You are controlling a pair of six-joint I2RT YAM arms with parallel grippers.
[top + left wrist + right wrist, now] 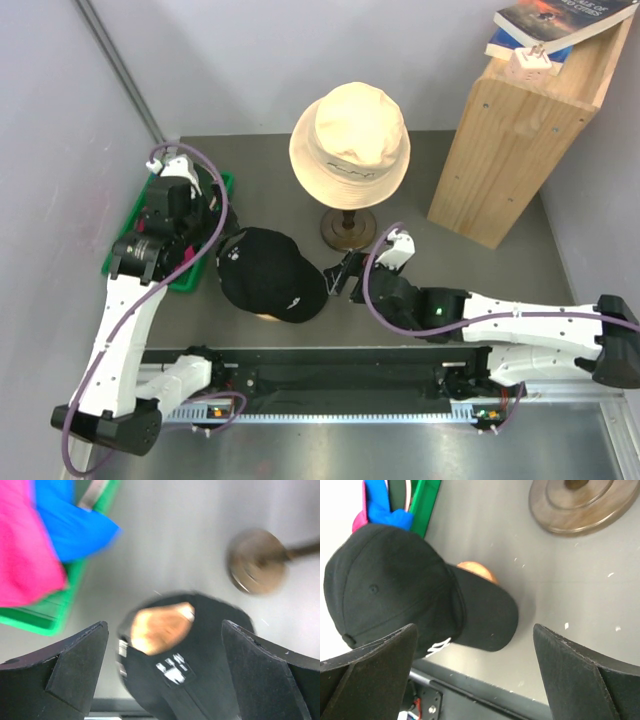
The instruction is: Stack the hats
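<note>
**A:** Where's the black cap (268, 275)?

**B:** On the tabletop (250, 170) between the arms, sitting over a wooden form (477, 571). The magenta cap (25, 555) and blue cap (75, 527) lie in the green tray (45, 622) to its left.

**A:** End effectors?

**B:** Both are spread wide and hold nothing. The right end effector (338, 275) is just beside the brim. The left end effector (164, 625) is by the tray, facing the cap.

**A:** Handling?

**B:** It's light, soft cloth, and the crown would likely crumple. The brim looks stiffer, so I'd pinch there.

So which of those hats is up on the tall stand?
The cream bucket hat. The black cap sits low over a wooden form; the blue cap and magenta cap lie in the green tray.
</note>
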